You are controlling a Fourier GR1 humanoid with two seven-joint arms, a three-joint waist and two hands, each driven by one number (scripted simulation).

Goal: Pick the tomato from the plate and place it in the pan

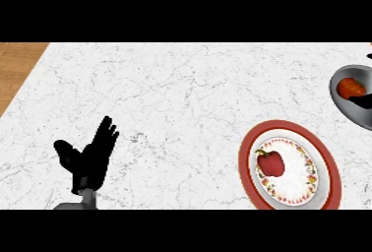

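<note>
Open marble at centre, obstacles crowding right

I am seeing the counter lying bare through its middle. The plate, carrying a red pepper, is blocking lower right; the pan is crowding the right edge. My left hand is resting lower left, fingers spread.

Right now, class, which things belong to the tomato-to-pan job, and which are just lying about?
Job: tomato, already in the pan; plate; right hand at the pan.
Lying about: red pepper on the plate; left hand resting open, lower left.
</note>
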